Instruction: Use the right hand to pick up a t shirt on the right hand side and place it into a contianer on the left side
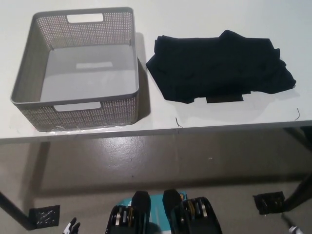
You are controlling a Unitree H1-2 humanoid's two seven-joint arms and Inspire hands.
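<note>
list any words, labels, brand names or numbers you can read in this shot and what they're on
None: no readable text anywhere in the head view.
Grey perforated plastic basket: no label or brand visible.
Black folded t-shirt: no print or tag text can be made out; the small dark rectangle at its front edge shows no writing.
White table: bare of markings.
The white left hand barely shows at the bottom edge.

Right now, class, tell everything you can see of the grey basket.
The grey basket is rectangular, apparently plastic, with perforated walls and a solid floor. A handle slot is cut into its near and far walls. It stands upright and empty on the white table, at its left, near the front edge, apart from the black T-shirt.
</note>
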